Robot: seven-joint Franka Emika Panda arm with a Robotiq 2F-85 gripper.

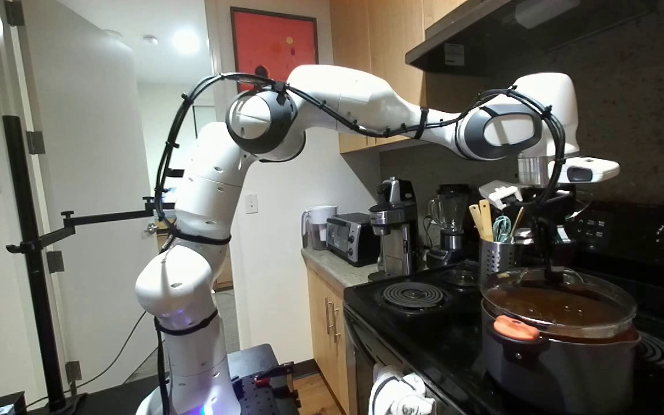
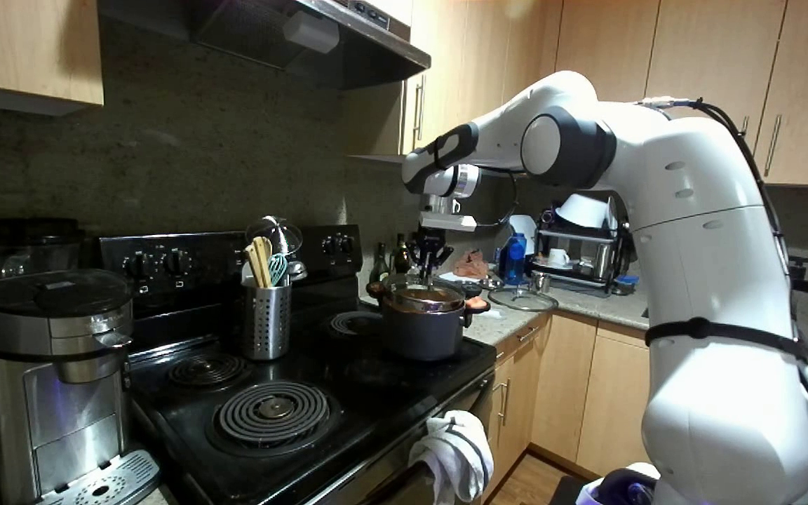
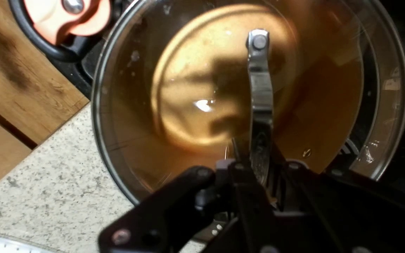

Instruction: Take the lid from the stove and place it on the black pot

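Observation:
The lid is see-through glass with a metal rim and strap handle. It shows over the pot in both exterior views [image 1: 562,308] [image 2: 426,300] and fills most of the wrist view [image 3: 202,116]. My gripper [image 3: 258,160] points down with its fingers on either side of the lid handle and looks shut on it; the fingertips are partly hidden. The gripper also shows in both exterior views [image 1: 553,271] [image 2: 429,270]. The black pot [image 1: 562,374] [image 2: 421,333] has orange-gripped handles and brown liquid inside. The lid sits somewhat off-centre; I cannot tell whether it touches the pot rim.
A metal utensil holder [image 1: 496,259] [image 2: 267,322] stands on the stove near the pot. A range hood [image 1: 482,40] hangs above. Another glass lid [image 2: 523,298] lies on the counter beyond the pot. A towel [image 2: 453,449] hangs from the oven door.

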